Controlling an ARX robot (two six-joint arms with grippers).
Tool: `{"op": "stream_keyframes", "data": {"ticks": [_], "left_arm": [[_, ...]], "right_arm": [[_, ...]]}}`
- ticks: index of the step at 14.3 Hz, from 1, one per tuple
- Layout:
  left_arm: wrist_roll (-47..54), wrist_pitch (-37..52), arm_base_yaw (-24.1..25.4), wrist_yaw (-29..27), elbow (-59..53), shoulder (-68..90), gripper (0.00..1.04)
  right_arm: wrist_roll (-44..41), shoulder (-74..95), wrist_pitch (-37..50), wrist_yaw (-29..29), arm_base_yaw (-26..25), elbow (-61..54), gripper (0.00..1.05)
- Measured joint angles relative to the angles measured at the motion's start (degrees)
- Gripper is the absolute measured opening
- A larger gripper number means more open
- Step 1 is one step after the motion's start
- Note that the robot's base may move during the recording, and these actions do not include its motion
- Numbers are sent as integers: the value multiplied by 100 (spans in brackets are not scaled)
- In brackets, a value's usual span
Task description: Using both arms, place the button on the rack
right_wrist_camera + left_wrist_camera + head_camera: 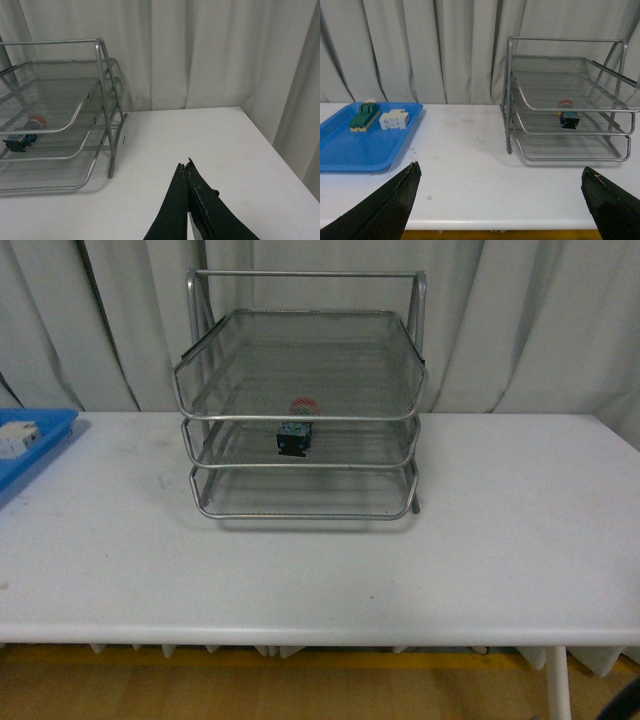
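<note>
Nearest, two tools show, one per arm, each only in its own wrist view. The left tool [500, 200] is spread wide, its two dark fingers [390, 210] at the frame's lower corners with bare white surface [480, 540] between them. The right tool [186, 172] has its fingers pressed together, pinching nothing, above the surface near its right edge.

Farther back stands one rack [300, 390], three wire tiers, toward the surface's far edge and about midway along it. One button [296, 432] sits in the middle tier near its front rim, red cap toward the back; it is well apart from both tools.

At the far left edge lies one blue tray [365, 145] holding one green part [364, 116] and one white part [394, 119], side by side.

Open surface runs along the whole near edge and on both sides of the rack.
</note>
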Motion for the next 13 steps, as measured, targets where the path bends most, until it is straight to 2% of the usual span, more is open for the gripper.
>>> {"op": "stream_keyframes", "data": {"ticks": [4, 6, 13], "left_arm": [[0, 0, 0, 0, 0, 0, 98], [0, 0, 0, 0, 0, 0, 98], [0, 0, 0, 0, 0, 0, 98]], "right_arm": [[-2, -1325, -852, -308, -293, -516, 2], [-2, -1996, -1353, -739, -780, -649, 2], [-4, -4068, -3147, -793, -826, -839, 2]]}}
